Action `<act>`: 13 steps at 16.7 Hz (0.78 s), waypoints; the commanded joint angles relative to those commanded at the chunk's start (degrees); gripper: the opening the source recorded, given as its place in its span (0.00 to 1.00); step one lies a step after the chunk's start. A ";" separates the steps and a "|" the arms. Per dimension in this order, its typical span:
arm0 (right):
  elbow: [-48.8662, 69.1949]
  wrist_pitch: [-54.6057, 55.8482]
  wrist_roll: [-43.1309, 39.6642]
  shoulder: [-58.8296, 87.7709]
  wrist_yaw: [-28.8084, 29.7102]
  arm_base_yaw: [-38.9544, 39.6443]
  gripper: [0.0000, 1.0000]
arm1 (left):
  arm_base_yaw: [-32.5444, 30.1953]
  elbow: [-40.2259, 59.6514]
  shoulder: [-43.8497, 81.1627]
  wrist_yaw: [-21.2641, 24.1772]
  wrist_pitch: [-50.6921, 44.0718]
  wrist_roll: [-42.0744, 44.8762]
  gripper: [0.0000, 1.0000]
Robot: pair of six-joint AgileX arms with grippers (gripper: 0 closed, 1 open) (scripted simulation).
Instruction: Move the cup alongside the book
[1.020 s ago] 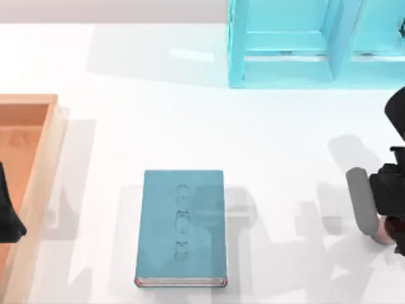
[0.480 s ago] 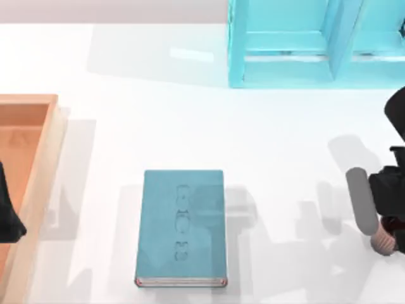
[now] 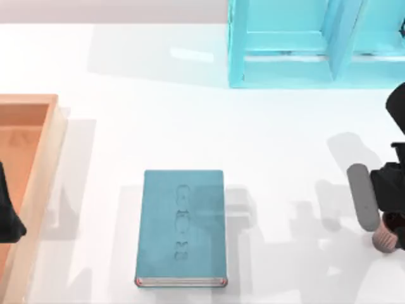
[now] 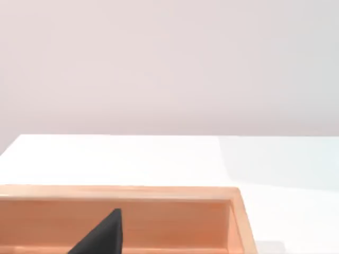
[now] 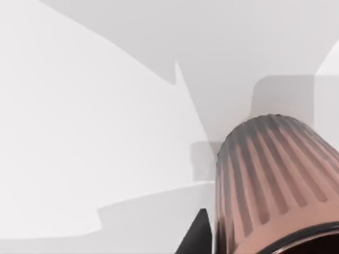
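Note:
The teal-blue book [image 3: 181,228] lies flat near the table's front, left of centre. The small reddish-brown ribbed cup [image 3: 383,239] is far off at the table's right edge, well apart from the book. My right gripper [image 3: 390,232] is shut on the cup, and the arm's dark body covers part of it from above. In the right wrist view the cup [image 5: 270,174] looms close with its dark rim toward the camera, and one dark fingertip [image 5: 198,233] presses at its side. My left gripper [image 3: 7,215] is parked at the left edge.
A wooden tray [image 3: 39,164] runs along the left edge, under the left arm, and its far wall [image 4: 159,193] shows in the left wrist view. A light-blue shelf unit [image 3: 285,44] stands at the back right. White tabletop lies between book and cup.
The right arm has shifted slightly toward the back, and more of the cup's ribbed side now shows beneath it. The book and the left arm have not moved.

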 joint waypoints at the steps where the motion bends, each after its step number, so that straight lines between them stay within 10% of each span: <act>1: 0.97 -1.40 0.03 -0.45 0.02 -0.10 0.00 | 0.00 0.00 0.00 0.00 0.00 0.00 1.00; 13: 6.63 -10.04 0.60 -2.96 -0.02 0.31 0.00 | 0.00 0.00 0.00 0.00 0.00 0.00 1.00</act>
